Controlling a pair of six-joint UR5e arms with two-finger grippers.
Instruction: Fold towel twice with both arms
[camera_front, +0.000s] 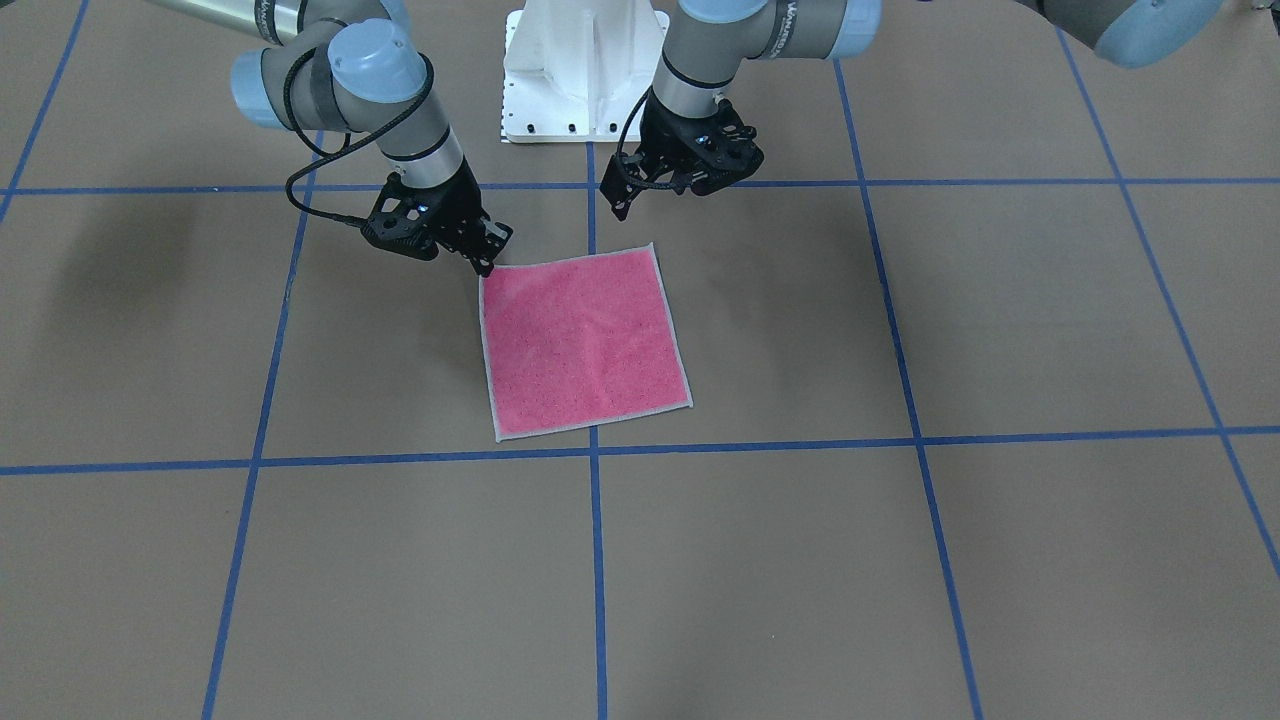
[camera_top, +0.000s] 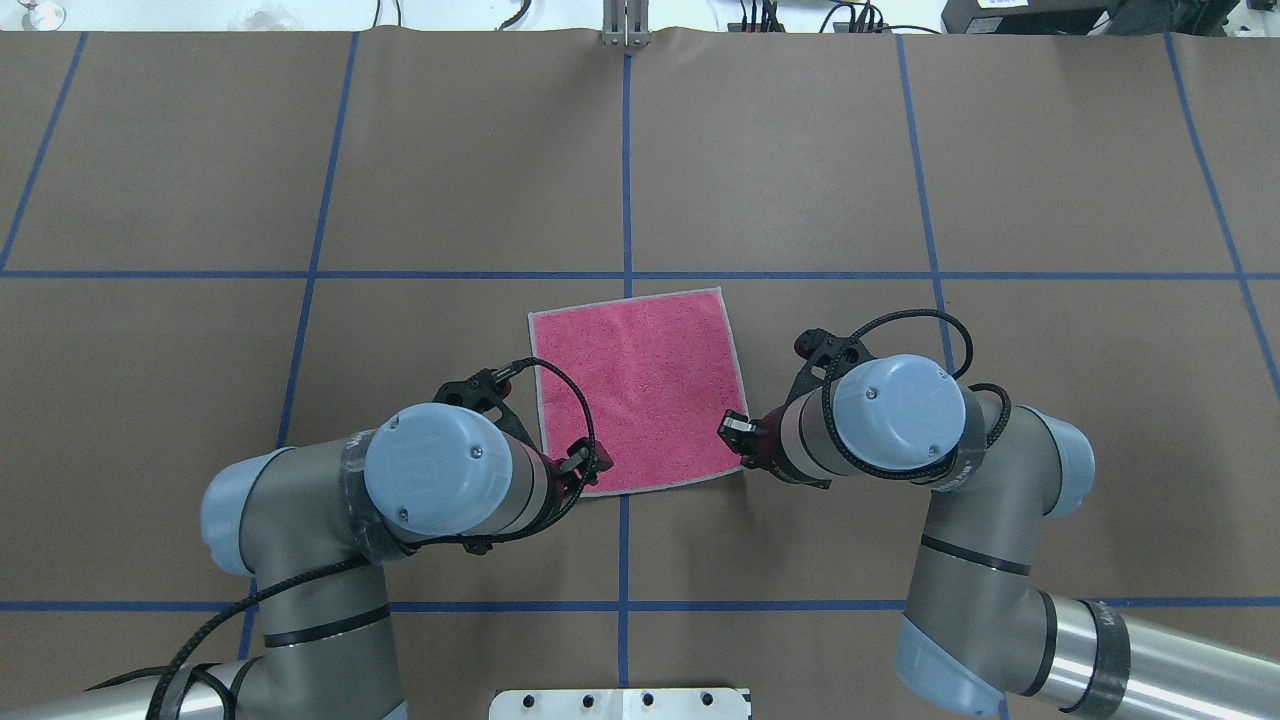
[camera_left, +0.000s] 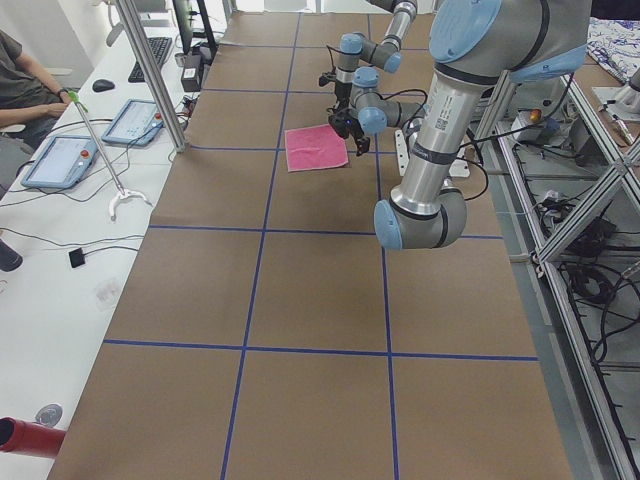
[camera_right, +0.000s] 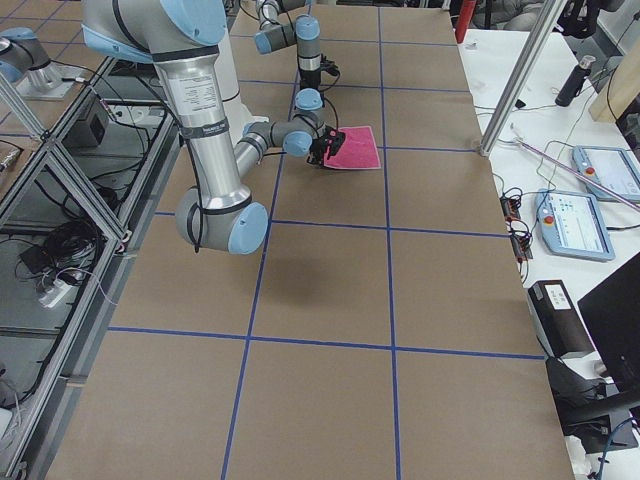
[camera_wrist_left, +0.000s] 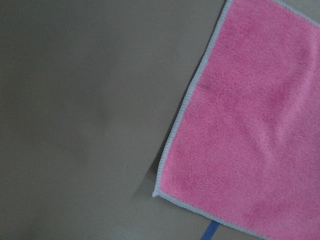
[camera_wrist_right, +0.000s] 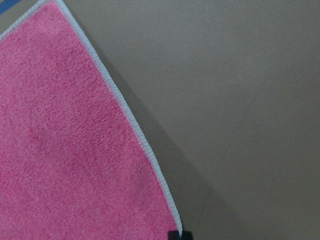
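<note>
The towel lies flat and unfolded, pink face up, with light grey edging, in the middle of the brown table. My right gripper is low at the towel's near right edge, close to the corner, with its fingers closed. Two black fingertips show against the edging in the right wrist view. My left gripper hovers open just above and beside the near left corner. That corner shows on the towel in the left wrist view, with no fingers in frame.
The white pedestal base stands behind the towel on the robot's side. Blue tape lines divide the brown table cover. A desk with tablets and a seated person lies beyond the far table edge.
</note>
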